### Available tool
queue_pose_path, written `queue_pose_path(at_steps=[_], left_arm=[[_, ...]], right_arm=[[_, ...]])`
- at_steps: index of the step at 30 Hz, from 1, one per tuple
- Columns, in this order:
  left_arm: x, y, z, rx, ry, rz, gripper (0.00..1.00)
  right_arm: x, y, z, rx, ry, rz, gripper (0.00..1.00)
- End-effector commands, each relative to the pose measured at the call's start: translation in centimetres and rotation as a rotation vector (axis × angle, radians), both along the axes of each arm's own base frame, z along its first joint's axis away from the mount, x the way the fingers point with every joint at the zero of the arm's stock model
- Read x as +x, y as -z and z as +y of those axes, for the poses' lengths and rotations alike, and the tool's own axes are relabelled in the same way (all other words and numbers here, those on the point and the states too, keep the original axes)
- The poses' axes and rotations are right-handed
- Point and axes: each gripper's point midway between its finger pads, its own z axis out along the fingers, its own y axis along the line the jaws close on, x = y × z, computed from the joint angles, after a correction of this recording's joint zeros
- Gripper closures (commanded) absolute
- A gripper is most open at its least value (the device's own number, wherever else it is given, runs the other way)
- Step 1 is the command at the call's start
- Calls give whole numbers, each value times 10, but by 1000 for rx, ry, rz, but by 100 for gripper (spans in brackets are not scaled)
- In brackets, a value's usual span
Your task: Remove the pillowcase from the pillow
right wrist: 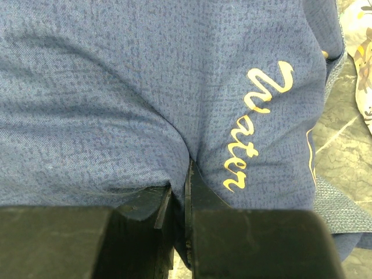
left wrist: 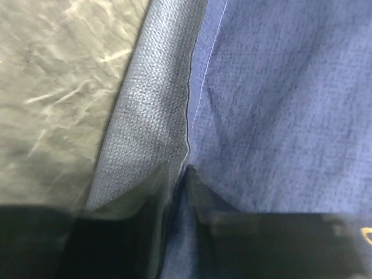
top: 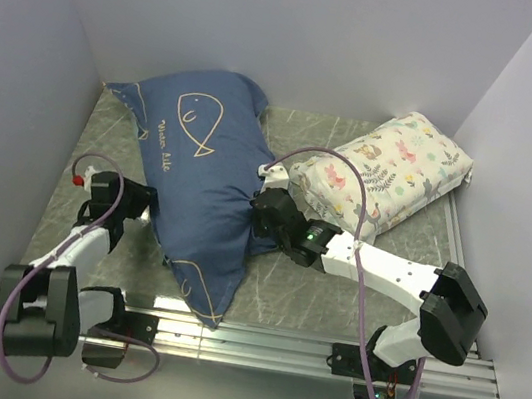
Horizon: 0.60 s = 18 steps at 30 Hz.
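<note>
The navy-blue pillowcase (top: 198,179) with a yellow whale drawing and script lies plump across the middle of the table, its far end at the back wall. The white pillow is hidden inside it. My left gripper (top: 144,203) is closing on the pillowcase's left edge; in the left wrist view the gripper (left wrist: 181,174) closes on the hem where the paler grey-blue inner side (left wrist: 145,116) meets the navy cloth (left wrist: 279,116). My right gripper (top: 256,213) is shut on the pillowcase's right side; in the right wrist view the gripper (right wrist: 183,183) pinches a fold of navy cloth (right wrist: 116,87) next to the lettering.
A cream floral-print pillow (top: 382,172) lies at the back right, close beside my right arm. Grey walls close in the left, back and right. A metal rail (top: 254,337) runs along the near edge. Grey marbled tabletop (top: 303,286) shows in front.
</note>
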Motion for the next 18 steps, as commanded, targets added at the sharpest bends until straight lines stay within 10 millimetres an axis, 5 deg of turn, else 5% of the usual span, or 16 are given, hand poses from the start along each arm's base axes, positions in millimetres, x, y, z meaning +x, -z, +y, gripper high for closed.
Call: queue_pose_path(at_steps=[1, 3, 6, 7, 8, 10, 12, 15, 16, 18], left_arm=[[19, -24, -8, -41, 46, -133, 81], [23, -28, -11, -33, 70, -140, 97], [23, -43, -9, 10, 84, -172, 99], [19, -64, -4, 47, 70, -195, 100], [19, -63, -1, 66, 62, -193, 100], [18, -97, 3, 113, 54, -258, 100], [12, -109, 8, 159, 45, -250, 100], [7, -147, 5, 191, 67, -321, 99], [4, -169, 4, 204, 71, -378, 99], [-2, -181, 1, 221, 89, -389, 100]], right_arm=[[11, -27, 7, 92, 35, -44, 100], [11, -33, 5, 95, 35, -52, 100], [11, -45, -1, 99, 41, -79, 91], [12, -59, -8, 112, 58, -110, 71], [12, -59, -8, 108, 56, -112, 71], [12, -78, -14, 134, 72, -148, 53], [12, -94, -17, 156, 73, -180, 38], [17, -120, -23, 191, 109, -234, 23], [22, -124, -22, 188, 126, -244, 19], [40, -120, -30, 149, 189, -246, 13]])
